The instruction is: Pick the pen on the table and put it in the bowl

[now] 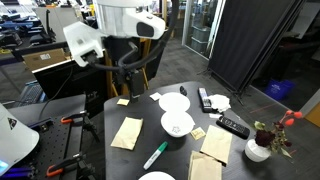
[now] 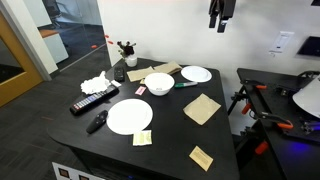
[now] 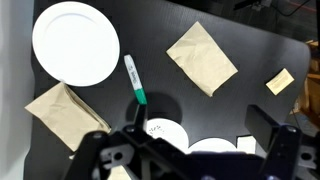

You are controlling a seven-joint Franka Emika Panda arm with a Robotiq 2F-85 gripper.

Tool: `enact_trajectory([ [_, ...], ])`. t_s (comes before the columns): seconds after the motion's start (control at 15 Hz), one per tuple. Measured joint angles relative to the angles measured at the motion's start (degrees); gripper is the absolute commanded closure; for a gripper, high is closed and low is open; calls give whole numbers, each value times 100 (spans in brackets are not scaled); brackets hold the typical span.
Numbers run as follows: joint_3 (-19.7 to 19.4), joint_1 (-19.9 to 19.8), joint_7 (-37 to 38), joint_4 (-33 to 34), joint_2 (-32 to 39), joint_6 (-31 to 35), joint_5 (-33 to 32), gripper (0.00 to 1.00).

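Note:
The green pen with a white end (image 1: 155,155) lies flat on the black table (image 1: 240,172), just in front of the white bowl (image 1: 177,124). In the other exterior view the pen (image 2: 187,84) lies right beside the bowl (image 2: 158,83). In the wrist view the pen (image 3: 134,78) lies between a large plate and the bowl (image 3: 165,132). My gripper (image 2: 219,24) hangs high above the table, open and empty. Its fingers (image 3: 200,128) frame the bottom of the wrist view. The arm also shows in an exterior view (image 1: 124,70).
There are white plates (image 1: 174,102) (image 2: 129,116) (image 3: 75,42), brown napkins (image 1: 127,133) (image 2: 202,108) (image 3: 202,57), and three black remotes (image 1: 232,126) (image 2: 93,101). A small vase with flowers (image 1: 258,150) stands at one table corner. A small packet (image 3: 280,81) lies near the edge.

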Motion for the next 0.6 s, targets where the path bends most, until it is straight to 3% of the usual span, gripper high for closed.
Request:
enact_trajectory([
  [0.33, -244, -21, -1227, -177, 732, 1404, 159, 0],
  [0.6, -235, -25, -2267, -244, 1398, 2412, 877, 0],
])
